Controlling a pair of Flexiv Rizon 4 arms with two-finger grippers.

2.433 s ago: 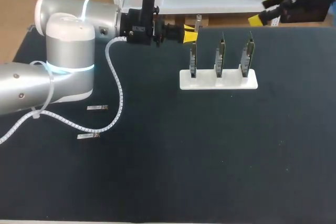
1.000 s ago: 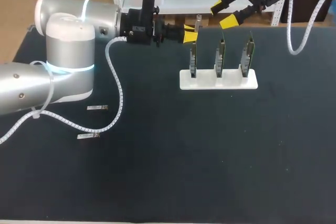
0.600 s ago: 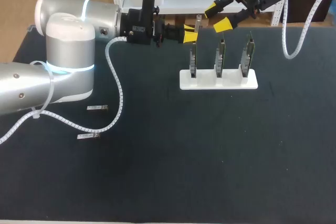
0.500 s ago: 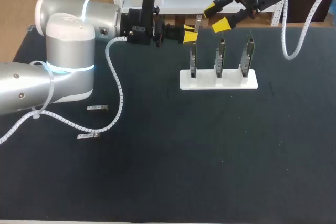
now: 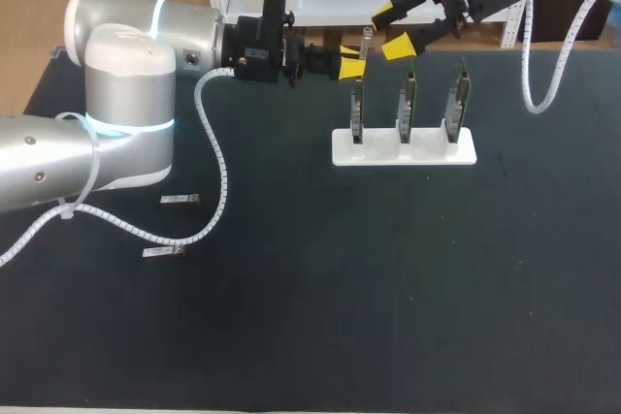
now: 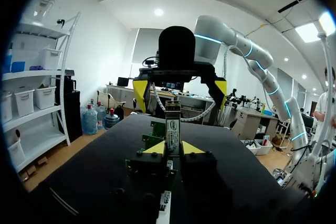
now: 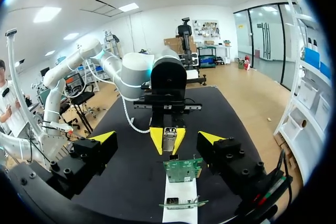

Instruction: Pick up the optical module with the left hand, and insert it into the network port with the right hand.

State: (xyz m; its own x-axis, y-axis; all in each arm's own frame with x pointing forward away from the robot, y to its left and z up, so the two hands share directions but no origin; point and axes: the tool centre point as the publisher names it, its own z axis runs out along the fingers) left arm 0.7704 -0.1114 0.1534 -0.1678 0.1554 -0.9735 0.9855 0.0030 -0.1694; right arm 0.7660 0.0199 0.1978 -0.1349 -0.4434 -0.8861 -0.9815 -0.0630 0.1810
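My left gripper [image 5: 351, 61] hangs above the table's far edge, shut on the optical module [image 5: 366, 43], a slim metal bar standing out past its yellow tips. In the left wrist view the module [image 6: 172, 124] rises between my left gripper's [image 6: 174, 149] tips. My right gripper [image 5: 390, 31] is open just right of the module, one yellow tip on each side of its end, not touching. Facing it in the left wrist view, the right gripper [image 6: 180, 88] spreads wide. In the right wrist view the module [image 7: 169, 139] sits ahead, between my right gripper's [image 7: 157, 140] open fingers.
A white stand [image 5: 403, 146] holds three upright green port cards [image 5: 408, 104] below and in front of the grippers; one card [image 7: 182, 169] shows under my right gripper. Two spare modules [image 5: 179, 200] [image 5: 163, 252] lie on the dark mat at the left, near the left arm's cable.
My right arm has come in from the back right and moved left, bringing its open gripper up to the module's end. The left arm and module have stayed still.
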